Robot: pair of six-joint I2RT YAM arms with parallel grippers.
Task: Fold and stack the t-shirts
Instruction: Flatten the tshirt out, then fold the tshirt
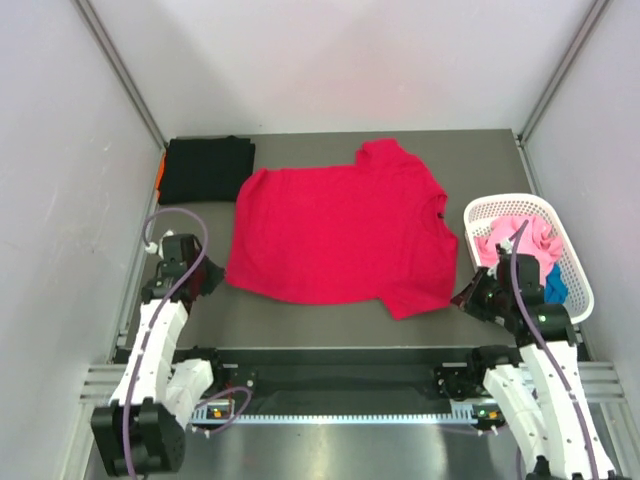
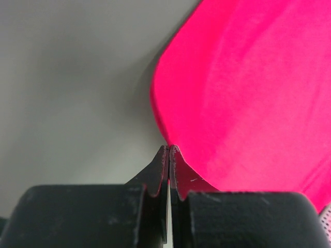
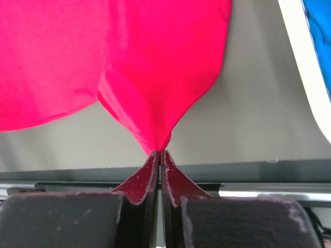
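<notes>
Both left gripper (image 2: 169, 148) and right gripper (image 3: 159, 152) clamp red t-shirt (image 1: 340, 235) lying crosswise, collar rightward.

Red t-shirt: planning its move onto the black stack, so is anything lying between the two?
Nothing visible does. The red t-shirt reaches almost to the folded black t-shirt at the far left; the white basket sits on the opposite side.

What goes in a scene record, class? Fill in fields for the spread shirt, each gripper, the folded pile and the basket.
Spread shirt: red t-shirt, flat in the middle, collar toward the basket
Left gripper: shut on the red t-shirt's near left corner
Right gripper: shut on its near right edge, cloth drawn to a peak
Folded pile: black t-shirt at far left, orange t-shirt edge showing beside it
Basket: white, at the right, holding pink t-shirt and blue t-shirt
</notes>
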